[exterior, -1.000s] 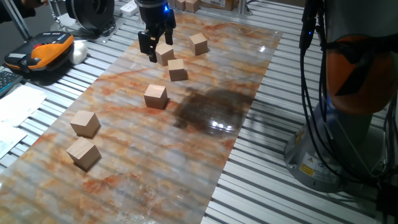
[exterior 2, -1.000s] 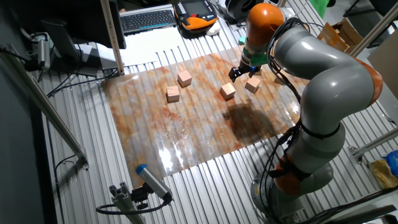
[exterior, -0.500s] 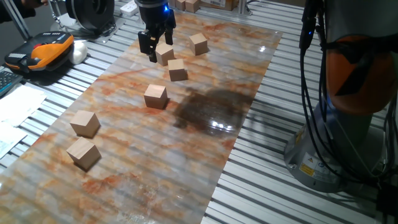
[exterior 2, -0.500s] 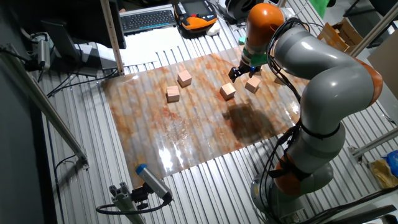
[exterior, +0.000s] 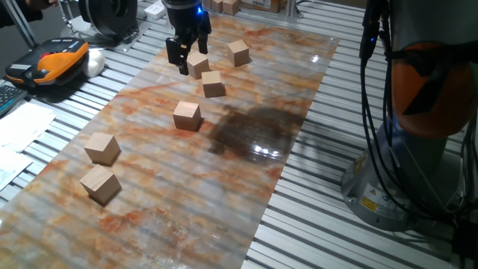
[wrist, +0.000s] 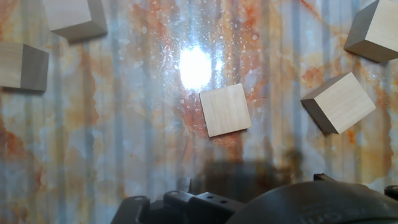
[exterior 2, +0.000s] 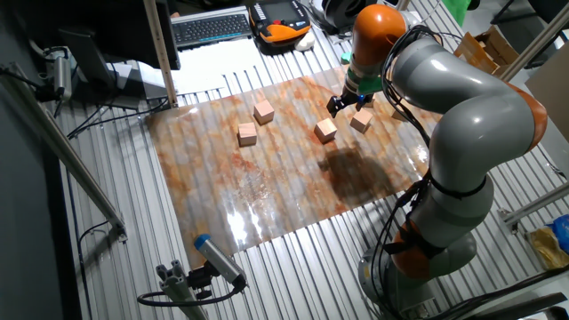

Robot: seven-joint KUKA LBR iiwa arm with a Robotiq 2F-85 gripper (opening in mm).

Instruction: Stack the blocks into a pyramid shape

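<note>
Six blocks (exterior: 187,116) lie apart on the marbled sheet (exterior: 246,187), none stacked. I see my gripper (exterior: 187,58) well above the blocks, its fingers spread.

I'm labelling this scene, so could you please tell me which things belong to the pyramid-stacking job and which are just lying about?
Part of the job:
- six loose wooden blocks on the marbled mat, none stacked yet
- the pincer, open above the blocks

Just lying about:
- orange and black handheld unit
- keyboard
- sheets of paper
- cardboard boxes
</note>
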